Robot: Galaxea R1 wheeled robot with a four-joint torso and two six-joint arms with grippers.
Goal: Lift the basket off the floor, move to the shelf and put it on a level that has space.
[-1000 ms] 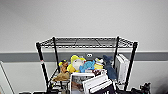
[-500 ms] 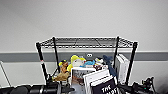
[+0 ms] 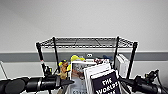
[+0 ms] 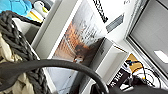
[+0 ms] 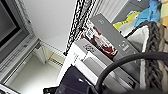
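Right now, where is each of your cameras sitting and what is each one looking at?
Head view: high on the robot, facing the shelf and the grey wall; both dark arms reach in from the lower corners.
Left wrist view: on the left arm, close to the basket, looking up over its books; a dark handle of the basket crosses in front.
Right wrist view: on the right arm, by the basket's braided rim, looking up at the books and the shelf's wire edge; a dark handle shows too.
Shared: both wrist views show the basket's braided rim and the books.
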